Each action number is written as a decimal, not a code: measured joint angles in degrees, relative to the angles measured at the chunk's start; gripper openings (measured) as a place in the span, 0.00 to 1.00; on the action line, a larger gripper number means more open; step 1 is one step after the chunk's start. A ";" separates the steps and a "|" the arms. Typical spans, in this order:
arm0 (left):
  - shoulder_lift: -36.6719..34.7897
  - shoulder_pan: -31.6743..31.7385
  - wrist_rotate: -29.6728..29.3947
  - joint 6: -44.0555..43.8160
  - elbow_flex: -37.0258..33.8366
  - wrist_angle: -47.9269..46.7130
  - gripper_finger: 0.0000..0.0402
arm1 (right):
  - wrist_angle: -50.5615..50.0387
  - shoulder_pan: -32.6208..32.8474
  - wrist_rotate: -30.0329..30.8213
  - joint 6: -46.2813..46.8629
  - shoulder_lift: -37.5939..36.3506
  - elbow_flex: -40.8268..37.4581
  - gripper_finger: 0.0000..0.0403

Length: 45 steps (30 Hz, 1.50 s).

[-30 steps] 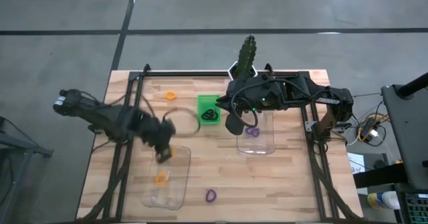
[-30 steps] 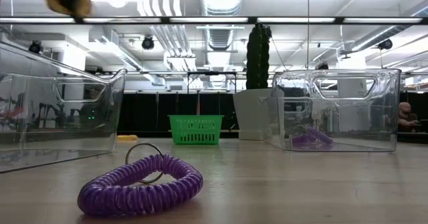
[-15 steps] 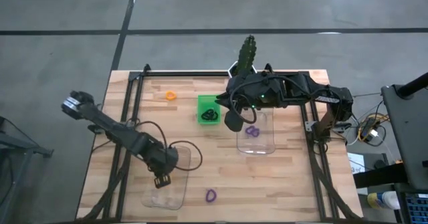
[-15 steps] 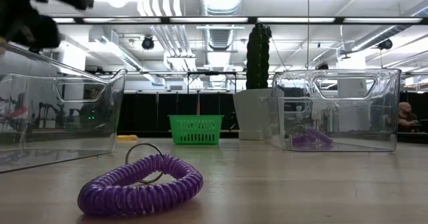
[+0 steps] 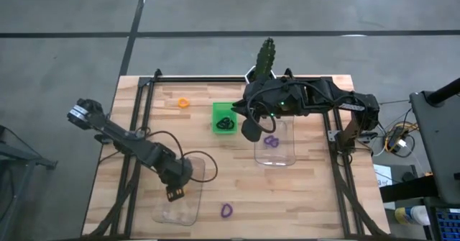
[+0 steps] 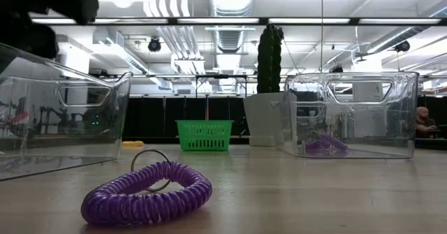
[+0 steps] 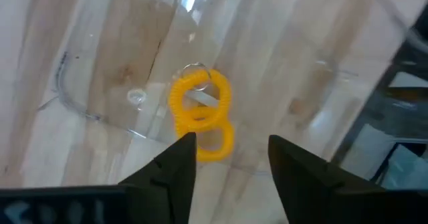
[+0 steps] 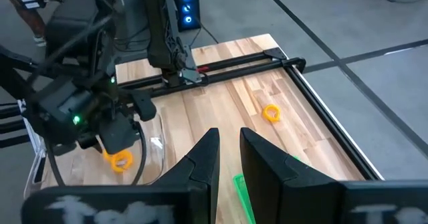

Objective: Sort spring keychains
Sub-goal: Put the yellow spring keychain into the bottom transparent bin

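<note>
Left gripper (image 5: 175, 192) is hovering with fingers spread over the left clear box (image 5: 192, 170), gripping nothing; two orange keychains (image 7: 199, 114) are lying on the box floor directly below it. Right gripper (image 5: 251, 131) is waiting, fingers nearly closed and empty, beside the green tray (image 5: 218, 111). One orange keychain (image 5: 183, 102) is lying at the table's far edge, beyond the box, nearer the left arm; its long axis cannot be told.

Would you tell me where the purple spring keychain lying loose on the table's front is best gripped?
The purple spring keychain lies flat on the table. Probably come straight down from above and pinch across one side of the coil, opposite the metal ring that stands up behind it.
</note>
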 joint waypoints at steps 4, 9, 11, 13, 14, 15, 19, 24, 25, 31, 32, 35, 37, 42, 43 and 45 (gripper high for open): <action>-1.34 1.36 -0.49 0.92 2.42 -1.35 0.45 | 0.00 -0.05 0.02 -0.83 -0.02 0.00 0.13; -2.72 4.21 -0.68 0.87 4.27 -4.19 0.40 | 0.00 -0.09 0.02 -1.27 -0.09 0.00 0.13; -3.40 5.52 -1.14 1.26 5.00 -5.23 0.38 | 0.00 -0.09 0.02 -1.24 -0.09 0.00 0.13; -4.15 6.83 -1.14 2.13 5.24 -5.32 0.35 | 0.00 -0.09 0.02 -1.25 -0.09 0.00 0.13; -4.44 7.58 -1.14 2.70 5.45 -5.39 0.33 | 0.00 -0.09 0.02 -1.24 -0.09 0.00 0.13; -4.78 8.24 -1.14 3.13 5.58 -5.34 0.31 | 0.00 -0.09 0.02 -1.24 -0.09 0.00 0.13; -6.35 10.95 -1.14 5.11 6.09 -5.53 0.17 | -0.01 -0.07 0.01 -0.79 -0.09 0.00 0.13; -8.25 14.79 -1.10 8.04 6.60 -6.23 0.02 | -0.07 -0.07 -0.01 0.09 -0.09 0.00 0.13; -8.52 15.84 -1.01 8.88 6.85 -6.32 0.01 | -0.07 -0.07 -0.01 0.10 -0.09 0.00 0.13; -8.67 23.55 -0.62 13.66 9.50 -7.21 0.00 | -0.07 -0.07 -0.02 0.16 -0.09 0.00 0.13; -8.67 25.05 -0.60 15.12 10.06 -7.96 0.00 | -0.07 -0.07 -0.02 0.16 -0.09 0.00 0.13; -8.67 30.31 -0.64 19.38 11.06 -10.82 0.00 | -0.07 -0.07 -0.02 0.29 -0.09 0.00 0.13; -8.67 34.46 -0.64 21.93 11.17 -11.88 0.00 | -0.07 -0.07 -0.02 0.29 -0.09 0.00 0.13; -7.83 46.07 -0.17 26.61 10.61 -11.81 0.00 | -0.07 -0.07 -0.02 0.31 -0.09 0.00 0.13; -7.43 48.36 -0.03 27.21 10.60 -11.80 0.00 | -0.07 -0.07 -0.02 0.31 -0.09 0.00 0.13; -6.48 52.92 0.01 28.39 10.57 -11.82 0.00 | -0.04 -0.07 -0.02 0.31 -0.09 0.00 0.13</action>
